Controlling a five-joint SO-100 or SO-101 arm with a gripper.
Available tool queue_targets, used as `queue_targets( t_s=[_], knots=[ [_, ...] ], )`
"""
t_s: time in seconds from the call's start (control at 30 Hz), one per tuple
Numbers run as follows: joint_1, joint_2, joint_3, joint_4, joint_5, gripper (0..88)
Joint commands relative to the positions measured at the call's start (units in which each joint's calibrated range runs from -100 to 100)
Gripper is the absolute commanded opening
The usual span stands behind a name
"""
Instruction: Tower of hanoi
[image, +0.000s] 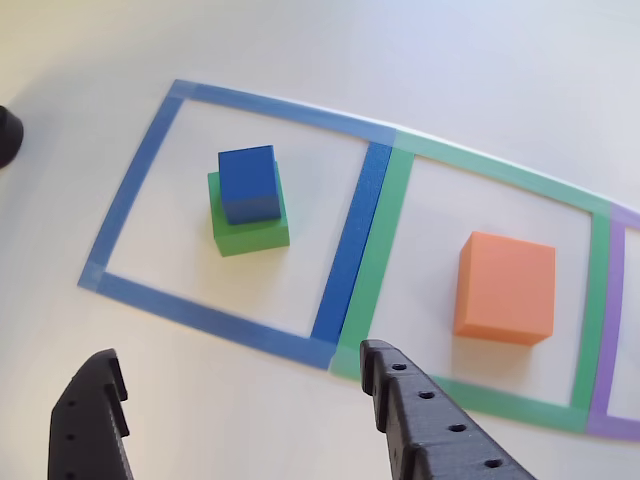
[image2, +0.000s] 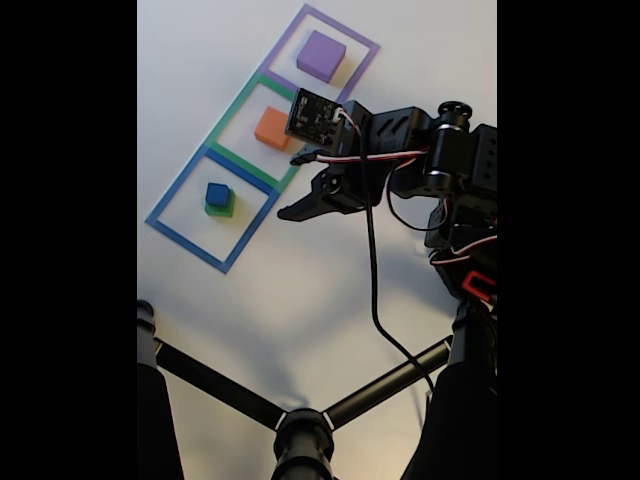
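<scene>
Other view shows no readable writing, my gripper (image: 240, 400) spread wide and holding nothing, just short of the blue square (image: 135, 200) where the blue cube (image: 248, 180) sits atop the green cube (image: 250, 232).

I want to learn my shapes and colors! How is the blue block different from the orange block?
The blue block is smaller than the orange block. The blue block sits stacked on a green block, while the orange block rests directly on the table. The blue block is in the blue tape square, the orange block in the green one. Both look like plain cubes.
</scene>
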Motion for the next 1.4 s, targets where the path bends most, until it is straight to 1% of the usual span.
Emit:
queue_targets(
  t_s=[0.0,0.13,0.23,0.37,0.43,0.5,0.73,1.0,1.37],
  knots=[
    [0.8,-1.2,8.8,-16.7,0.9,31.0],
    [1.1,-0.5,15.9,-27.9,0.9,33.5],
    [1.3,2.1,21.4,-39.7,0.9,34.8],
    [0.8,11.2,24.7,-55.7,0.9,35.8],
    [0.5,15.8,25.2,-61.9,0.9,36.0],
    [0.4,18.8,25.2,-65.7,0.9,36.5],
    [1.0,25.7,26.1,-72.6,0.9,37.1],
    [-0.1,38.5,23.8,-81.6,0.9,37.3],
    [-0.6,53.3,14.5,-87.3,0.9,37.8]
  ],
)
